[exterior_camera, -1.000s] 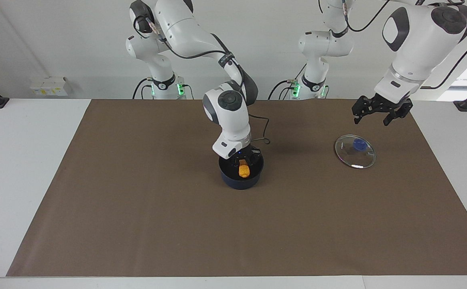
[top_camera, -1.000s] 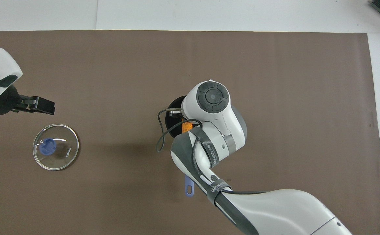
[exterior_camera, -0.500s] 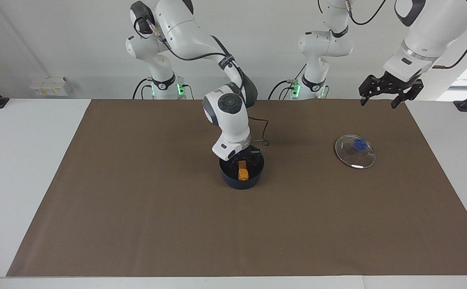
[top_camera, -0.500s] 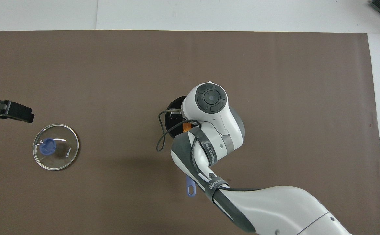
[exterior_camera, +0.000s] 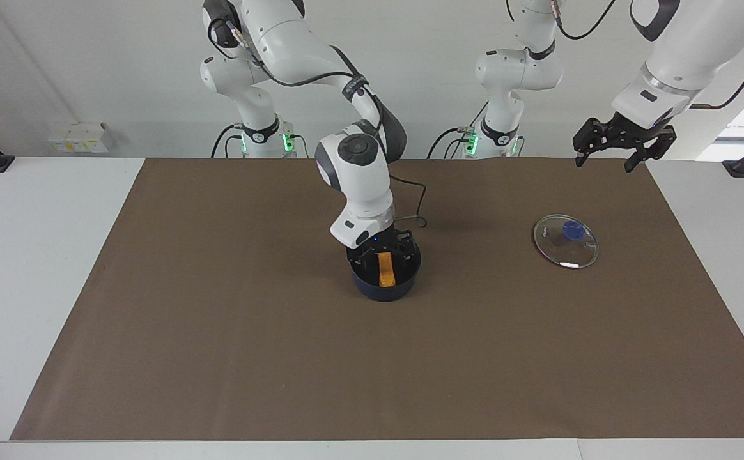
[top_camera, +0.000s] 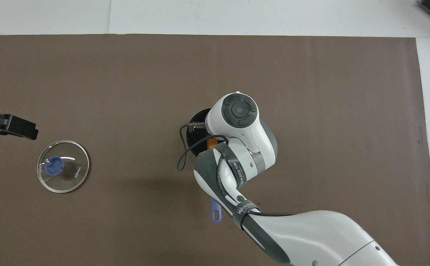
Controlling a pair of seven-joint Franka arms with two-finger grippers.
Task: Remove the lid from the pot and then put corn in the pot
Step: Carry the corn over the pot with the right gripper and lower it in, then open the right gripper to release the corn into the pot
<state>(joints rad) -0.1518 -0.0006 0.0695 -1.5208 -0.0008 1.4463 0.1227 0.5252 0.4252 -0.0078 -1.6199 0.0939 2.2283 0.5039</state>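
The dark blue pot stands uncovered in the middle of the brown mat. The orange corn lies inside it. My right gripper hangs just over the pot's mouth, its fingers spread on either side of the corn. In the overhead view the right arm covers most of the pot; a bit of the corn and the handle's end show. The glass lid with its blue knob lies flat on the mat toward the left arm's end. My left gripper is open and empty, high in the air.
The brown mat covers most of the white table. A black cable hangs from the right wrist beside the pot. Small white boxes sit at the table's corner toward the right arm's end.
The right gripper has let the corn go into the pot and risen a little. The left gripper has lifted up and away from the lid, toward the robots.
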